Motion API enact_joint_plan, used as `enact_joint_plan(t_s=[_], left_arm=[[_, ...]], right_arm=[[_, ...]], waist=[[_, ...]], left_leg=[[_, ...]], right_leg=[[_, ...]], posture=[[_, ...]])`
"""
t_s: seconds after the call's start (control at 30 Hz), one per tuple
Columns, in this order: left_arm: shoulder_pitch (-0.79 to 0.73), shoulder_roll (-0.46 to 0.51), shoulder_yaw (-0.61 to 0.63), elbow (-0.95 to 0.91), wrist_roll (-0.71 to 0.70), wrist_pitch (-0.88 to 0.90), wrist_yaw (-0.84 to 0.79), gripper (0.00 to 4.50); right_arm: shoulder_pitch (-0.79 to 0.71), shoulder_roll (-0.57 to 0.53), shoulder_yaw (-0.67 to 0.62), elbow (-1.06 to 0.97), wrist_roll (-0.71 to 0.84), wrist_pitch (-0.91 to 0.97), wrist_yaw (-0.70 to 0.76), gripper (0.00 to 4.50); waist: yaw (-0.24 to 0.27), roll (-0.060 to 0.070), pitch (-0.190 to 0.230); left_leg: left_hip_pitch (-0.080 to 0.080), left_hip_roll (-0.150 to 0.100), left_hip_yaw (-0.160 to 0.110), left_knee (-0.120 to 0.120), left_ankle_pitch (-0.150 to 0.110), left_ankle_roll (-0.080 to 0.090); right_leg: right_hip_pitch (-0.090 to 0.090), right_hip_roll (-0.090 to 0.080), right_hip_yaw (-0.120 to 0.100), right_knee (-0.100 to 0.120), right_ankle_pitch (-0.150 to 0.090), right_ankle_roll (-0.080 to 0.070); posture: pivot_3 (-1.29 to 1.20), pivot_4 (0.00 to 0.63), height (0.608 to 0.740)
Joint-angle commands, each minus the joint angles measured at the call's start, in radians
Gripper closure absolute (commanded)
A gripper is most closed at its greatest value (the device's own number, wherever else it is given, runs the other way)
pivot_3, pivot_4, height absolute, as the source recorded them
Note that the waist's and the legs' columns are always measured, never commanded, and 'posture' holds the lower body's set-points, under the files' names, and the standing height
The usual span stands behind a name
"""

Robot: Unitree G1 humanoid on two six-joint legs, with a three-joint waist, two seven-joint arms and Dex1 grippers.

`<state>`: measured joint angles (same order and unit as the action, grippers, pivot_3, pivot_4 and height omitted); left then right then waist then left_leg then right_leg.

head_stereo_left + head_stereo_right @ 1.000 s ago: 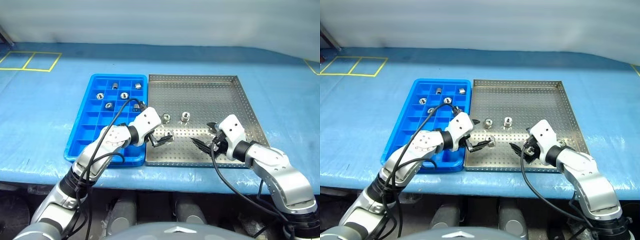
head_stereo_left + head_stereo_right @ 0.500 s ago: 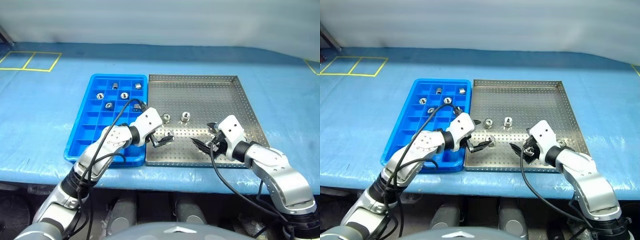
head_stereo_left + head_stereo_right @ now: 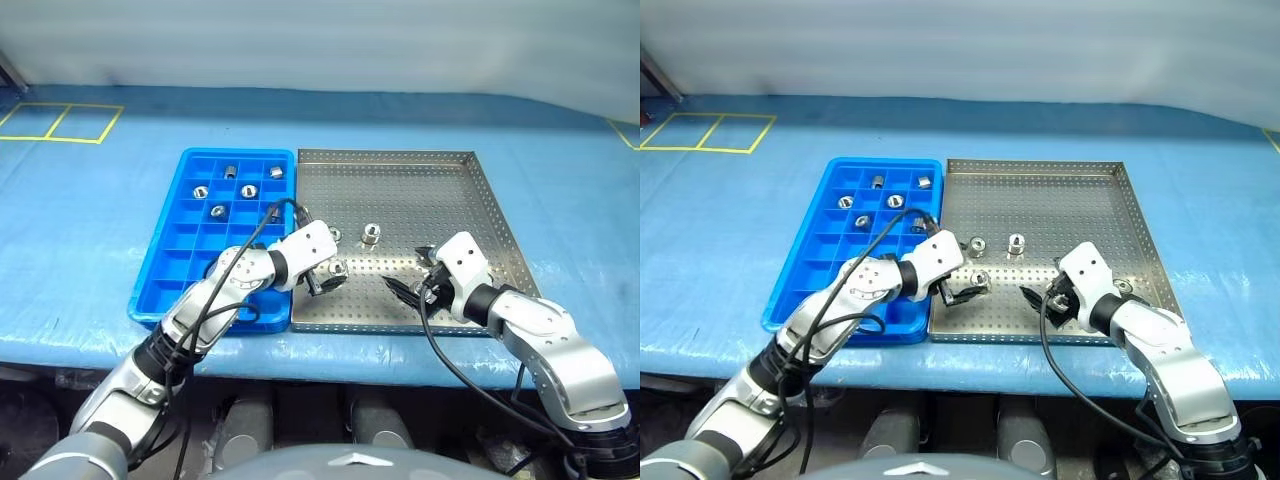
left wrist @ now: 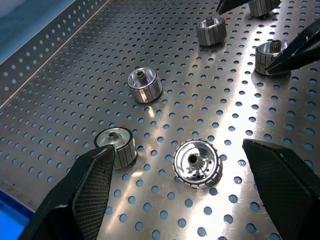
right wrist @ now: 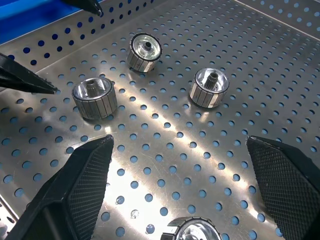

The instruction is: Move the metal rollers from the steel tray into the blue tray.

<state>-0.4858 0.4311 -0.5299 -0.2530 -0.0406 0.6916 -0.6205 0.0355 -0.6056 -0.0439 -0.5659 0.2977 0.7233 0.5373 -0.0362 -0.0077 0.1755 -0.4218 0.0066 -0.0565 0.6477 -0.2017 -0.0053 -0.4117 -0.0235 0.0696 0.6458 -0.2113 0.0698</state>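
Note:
The steel tray (image 3: 420, 190) lies to the right of the blue tray (image 3: 185, 265), edge to edge. Several metal rollers (image 3: 217, 210) sit in the blue tray's far compartments. On the steel tray, two rollers (image 3: 371, 234) stand side by side. A third roller (image 4: 197, 163) lies between the spread fingers of my open left gripper (image 3: 328, 276), which hangs low over the tray's near left part. My right gripper (image 3: 405, 268) is open over the tray's near middle, empty, with a roller (image 5: 194, 232) close under it. Further rollers (image 5: 209, 87) lie ahead of it.
Both trays rest on a blue cloth-covered table (image 3: 560, 150). Yellow tape squares (image 3: 60, 122) mark the far left. The table's front edge (image 3: 330, 345) runs just below the trays. The two grippers' fingertips (image 4: 295, 50) point toward each other over the tray.
The left wrist has rolled and its forearm has swung toward the steel tray, so the fingers now straddle the near roller more squarely. The right arm has kept still.

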Motion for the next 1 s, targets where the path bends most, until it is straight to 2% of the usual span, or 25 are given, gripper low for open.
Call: enact_joint_plan(t_s=[0.03, 0.37, 0.47, 0.57, 0.63, 0.73, 0.8, 1.0], left_arm=[[-0.032, -0.018, -0.037, 0.041, 0.044, -0.008, -0.012, 0.02], [-0.040, -0.048, -0.089, 0.156, 0.126, -0.009, -0.026, 0.02], [-0.035, -0.053, -0.092, 0.169, 0.144, -0.011, -0.031, 0.63], [-0.030, -0.054, -0.091, 0.168, 0.151, -0.003, -0.037, 1.54], [-0.027, -0.055, -0.088, 0.166, 0.156, -0.001, -0.041, 1.54], [-0.023, -0.061, -0.082, 0.167, 0.159, -0.001, -0.044, 2.09], [-0.021, -0.065, -0.079, 0.170, 0.159, -0.002, -0.046, 2.71], [-0.013, -0.077, -0.068, 0.169, 0.154, -0.007, -0.049, 2.80]], right_arm=[[0.003, 0.006, 0.003, -0.038, -0.004, -0.025, -0.009, 0.01], [0.021, 0.012, 0.002, -0.054, -0.009, -0.029, -0.023, 0.01], [0.015, 0.016, 0.001, -0.054, -0.014, -0.030, -0.030, 0.00], [0.015, 0.018, 0.000, -0.055, -0.018, -0.030, -0.032, 0.00], [0.014, 0.020, 0.000, -0.055, -0.020, -0.031, -0.034, 0.00], [0.009, 0.022, 0.005, -0.055, -0.022, -0.030, -0.039, 0.00], [0.003, 0.024, 0.014, -0.054, -0.022, -0.030, -0.040, 0.00], [-0.012, 0.035, 0.048, -0.041, -0.022, -0.032, -0.035, 0.00]], waist=[[-0.001, 0.000, 0.000], [-0.006, 0.000, 0.000], [-0.013, 0.001, -0.001], [-0.022, 0.001, -0.001], [-0.025, 0.001, -0.001], [-0.026, 0.001, -0.001], [-0.025, 0.002, -0.001], [-0.025, 0.002, -0.001]], left_leg=[[0.000, 0.000, 0.000, 0.000, 0.000, 0.000], [0.004, 0.000, 0.001, -0.001, 0.000, 0.000], [0.005, 0.001, 0.001, -0.001, 0.000, 0.000], [0.005, 0.001, 0.001, -0.001, 0.000, 0.000], [0.005, 0.001, 0.001, -0.001, 0.000, 0.000], [0.006, 0.001, 0.002, -0.001, 0.000, 0.000], [0.006, 0.001, 0.002, -0.001, 0.000, 0.000], [0.006, 0.001, 0.002, -0.001, 0.000, 0.000]], right_leg=[[0.000, 0.000, 0.000, 0.000, 0.000, 0.000], [0.003, 0.000, 0.000, 0.000, 0.000, 0.000], [0.003, 0.000, 0.001, 0.001, 0.000, 0.000], [0.003, 0.000, 0.001, 0.001, 0.000, 0.000], [0.003, 0.000, 0.001, 0.001, 0.000, 0.000], [0.003, 0.000, 0.001, 0.002, 0.000, 0.000], [0.004, 0.000, 0.001, 0.002, 0.000, 0.000], [0.004, 0.000, 0.002, 0.002, 0.000, 0.000]], posture=[[-0.03, 0.150, 0.740], [-0.04, 0.150, 0.740], [-0.04, 0.150, 0.740], [-0.04, 0.150, 0.740], [-0.04, 0.150, 0.740], [-0.04, 0.150, 0.740], [-0.04, 0.150, 0.740], [-0.03, 0.150, 0.740]])
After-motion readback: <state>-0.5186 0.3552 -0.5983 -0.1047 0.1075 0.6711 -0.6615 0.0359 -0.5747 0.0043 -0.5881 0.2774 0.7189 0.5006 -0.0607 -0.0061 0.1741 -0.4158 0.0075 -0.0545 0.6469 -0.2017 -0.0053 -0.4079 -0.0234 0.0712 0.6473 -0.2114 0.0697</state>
